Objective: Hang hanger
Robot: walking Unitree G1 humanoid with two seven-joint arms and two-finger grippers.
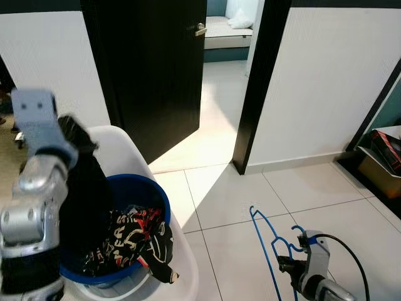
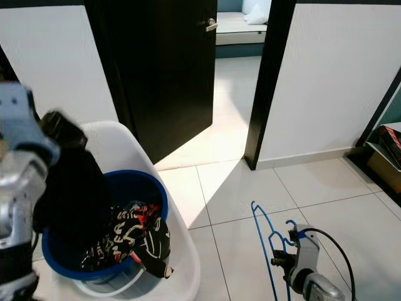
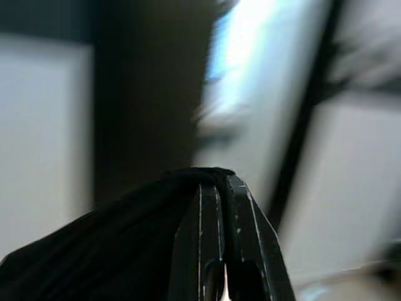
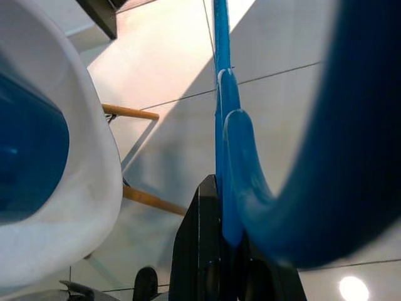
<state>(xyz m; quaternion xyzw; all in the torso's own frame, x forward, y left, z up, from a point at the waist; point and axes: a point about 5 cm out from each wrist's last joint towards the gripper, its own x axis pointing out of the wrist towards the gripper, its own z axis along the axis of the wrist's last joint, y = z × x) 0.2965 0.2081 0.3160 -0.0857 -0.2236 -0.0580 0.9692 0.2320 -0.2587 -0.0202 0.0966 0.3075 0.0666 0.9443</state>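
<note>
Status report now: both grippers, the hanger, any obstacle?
Left gripper shut on black garment. Right gripper shut on blue hanger. Basin on white chair, close left.

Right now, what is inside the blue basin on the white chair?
The blue basin holds patterned black, white and red clothes. A black garment, held up by the left gripper, hides the basin's left side and bottom.

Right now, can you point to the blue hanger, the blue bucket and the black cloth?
blue hanger [image 1: 262, 241]: left eye view, on its long wire side.
blue bucket [image 1: 153, 191]: left eye view, on its rim.
black cloth [image 1: 88, 188]: left eye view, on the hanging middle part.
</note>
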